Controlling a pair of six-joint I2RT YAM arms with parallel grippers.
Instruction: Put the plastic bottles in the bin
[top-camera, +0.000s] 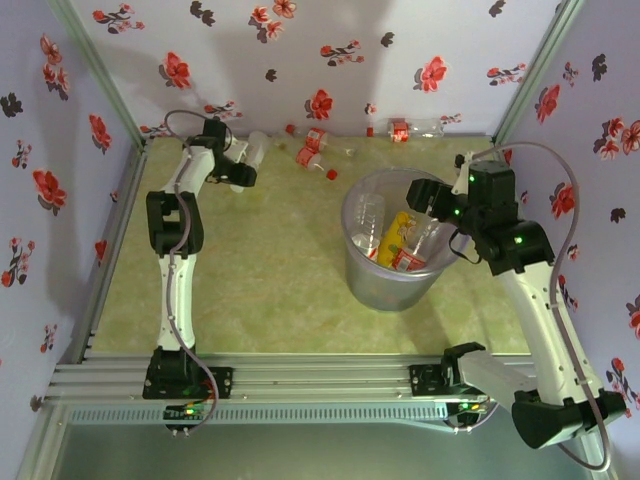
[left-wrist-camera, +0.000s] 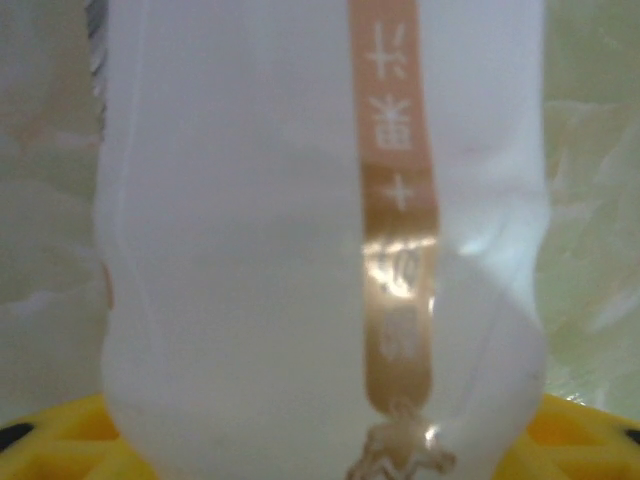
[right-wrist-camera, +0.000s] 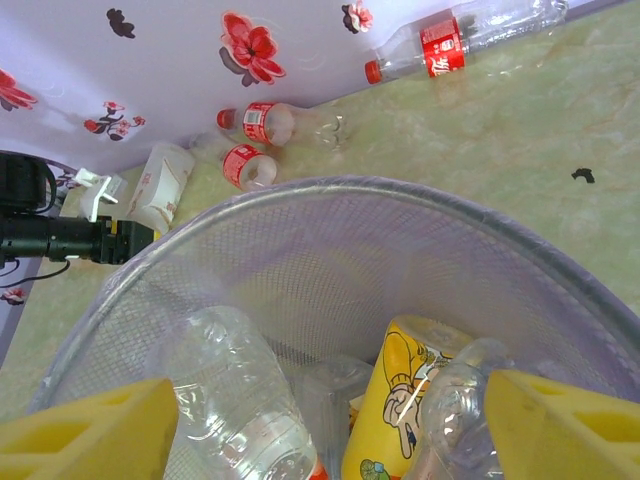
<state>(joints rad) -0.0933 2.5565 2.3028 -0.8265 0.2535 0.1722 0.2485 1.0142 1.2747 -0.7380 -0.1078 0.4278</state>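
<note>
A white plastic bottle (left-wrist-camera: 250, 250) with an orange-brown stripe looms close in the left wrist view, with yellow pads (left-wrist-camera: 60, 435) at its lower corners. From above, my left gripper (top-camera: 243, 160) reaches round this bottle (top-camera: 255, 150) at the far left; whether its pads press the bottle is unclear. My right gripper (top-camera: 430, 195) hangs open over the bin (top-camera: 385, 285), nothing between its pads (right-wrist-camera: 90, 430). Inside the bin (right-wrist-camera: 400, 195) lie a clear bottle (right-wrist-camera: 235, 390), a yellow one (right-wrist-camera: 400, 400) and another clear one (right-wrist-camera: 460, 410).
Two red-labelled bottles (top-camera: 313, 143) lie near the back wall, and a third (top-camera: 400, 128) lies against it further right. A red cap (top-camera: 331, 173) sits beside them. Flowered walls close the table at the back and both sides.
</note>
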